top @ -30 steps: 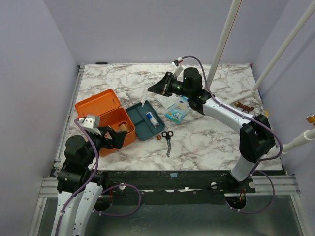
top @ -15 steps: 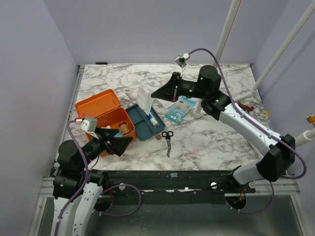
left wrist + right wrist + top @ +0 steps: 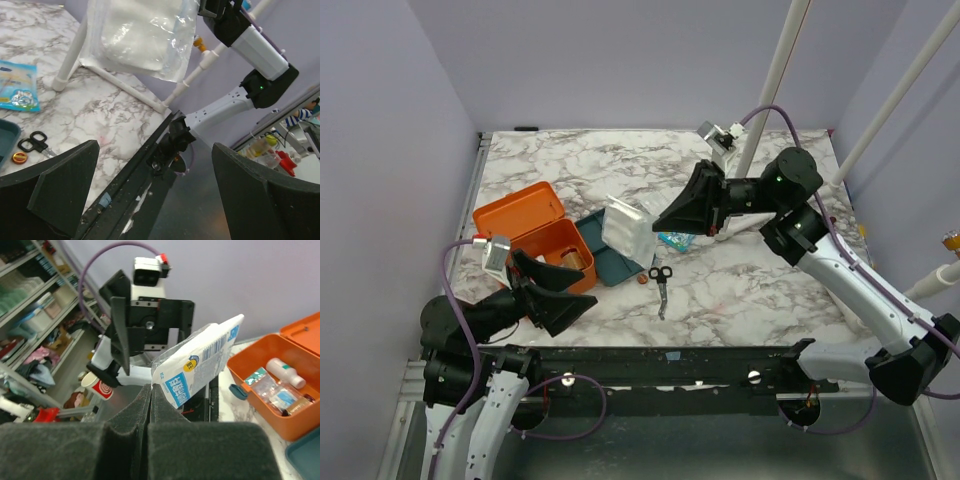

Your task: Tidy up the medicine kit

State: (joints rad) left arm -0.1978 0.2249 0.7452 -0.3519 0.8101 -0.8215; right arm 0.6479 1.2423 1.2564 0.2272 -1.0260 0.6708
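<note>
Two fingers of the right gripper (image 3: 150,407) were pressed flat together on the corner of a clear plastic packet (image 3: 202,362) with a blue and white label, holding it in the air. Its pale contents may have been gauze, though the view was too poor to be sure. The left gripper (image 3: 582,295) hung with its jaws spread wide and nothing between them.

That open gripper sat at about five o'clock of the medicine kit (image 3: 525,222). The kit stood on the nine o'clock side of the marble table (image 3: 750,290), with its lid thrown back toward eleven o'clock. A bottle and small sachets lay inside it.

A teal tray (image 3: 603,252) lay just beside the kit at three o'clock, with the lifted packet above its far end. Scissors (image 3: 661,280) lay at five o'clock of the tray, with a small red cap (image 3: 643,279) just beside their handles.
</note>
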